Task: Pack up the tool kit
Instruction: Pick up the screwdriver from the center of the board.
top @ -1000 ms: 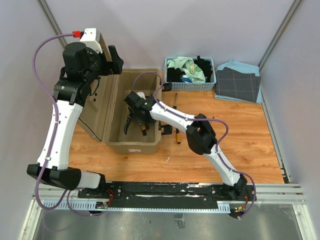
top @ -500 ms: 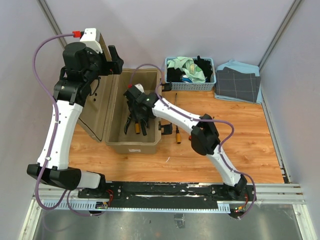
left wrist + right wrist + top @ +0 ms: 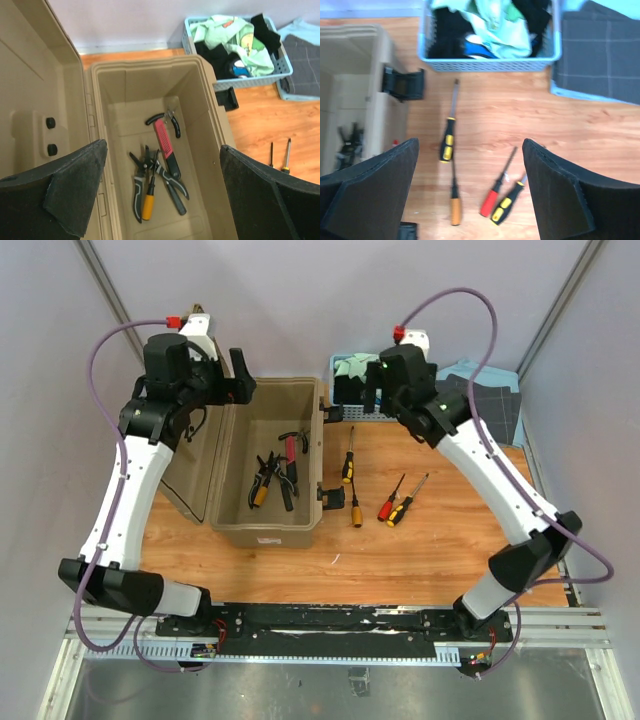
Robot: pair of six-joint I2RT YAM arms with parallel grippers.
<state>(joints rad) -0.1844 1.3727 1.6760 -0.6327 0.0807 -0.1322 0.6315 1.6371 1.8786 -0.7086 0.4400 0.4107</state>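
Note:
The tan toolbox (image 3: 266, 528) stands open at the left, its lid (image 3: 190, 465) swung back. On its floor lie pliers (image 3: 136, 192), an orange-handled screwdriver (image 3: 148, 205) and a red-and-black-handled tool (image 3: 165, 145). My left gripper (image 3: 238, 378) hovers open above the box's back edge, nothing between its fingers (image 3: 75, 190). To the right of the box, several screwdrivers lie on the table: a black-and-yellow one (image 3: 347, 468), an orange one (image 3: 355, 512), a red one (image 3: 386, 508) and a yellow-and-black one (image 3: 404, 510). My right gripper (image 3: 364, 390) hangs open and empty high above them (image 3: 470, 145).
A blue basket (image 3: 381, 414) of cloths stands at the back, right of the toolbox. A grey checked cloth (image 3: 478, 408) lies folded at the back right. The box's black latches (image 3: 332, 497) stick out toward the screwdrivers.
My right gripper opened inside the toolbox, left the orange-handled screwdriver there, then rose and swung right to above the basket. The left arm shifted slightly right.

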